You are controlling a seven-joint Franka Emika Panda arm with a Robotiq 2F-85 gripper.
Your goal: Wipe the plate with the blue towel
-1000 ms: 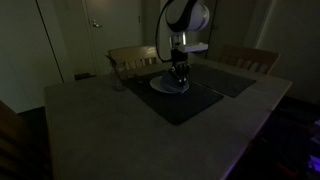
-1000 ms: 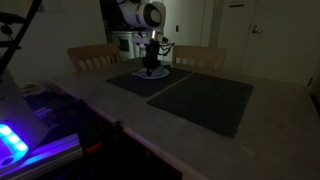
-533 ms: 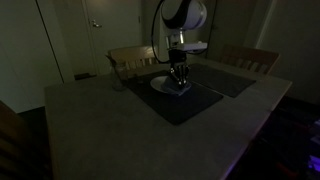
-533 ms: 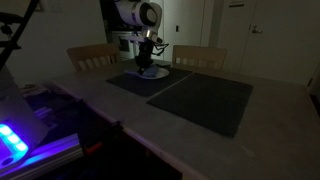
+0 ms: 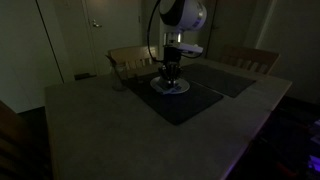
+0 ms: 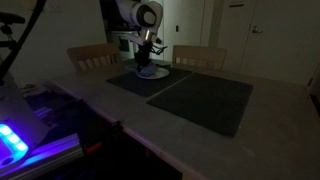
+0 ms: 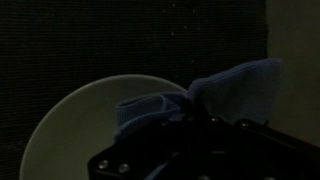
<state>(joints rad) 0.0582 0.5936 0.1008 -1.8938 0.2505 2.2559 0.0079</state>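
The white plate point(image 5: 158, 88) point(image 6: 158, 72) lies on a dark placemat point(image 5: 190, 106) at the far side of the table. My gripper point(image 5: 170, 76) point(image 6: 146, 65) points down onto it at a slight tilt. In the wrist view the plate point(image 7: 70, 125) is a pale disc at the lower left. The blue towel point(image 7: 240, 85) is bunched up over its right part, and another fold of it lies nearer the plate's middle. The gripper point(image 7: 195, 118) is a dark mass at the bottom, shut on the towel where the folds gather. Its fingertips are lost in shadow.
The room is very dim. A second dark placemat point(image 5: 236, 80) point(image 6: 200, 100) lies beside the first. Wooden chairs point(image 5: 130, 58) point(image 5: 250, 58) stand behind the table. A blue-glowing device point(image 6: 15, 140) sits off the table's near corner.
The gripper has slid a short way across the plate, leftward in both exterior views, dragging the towel with it.
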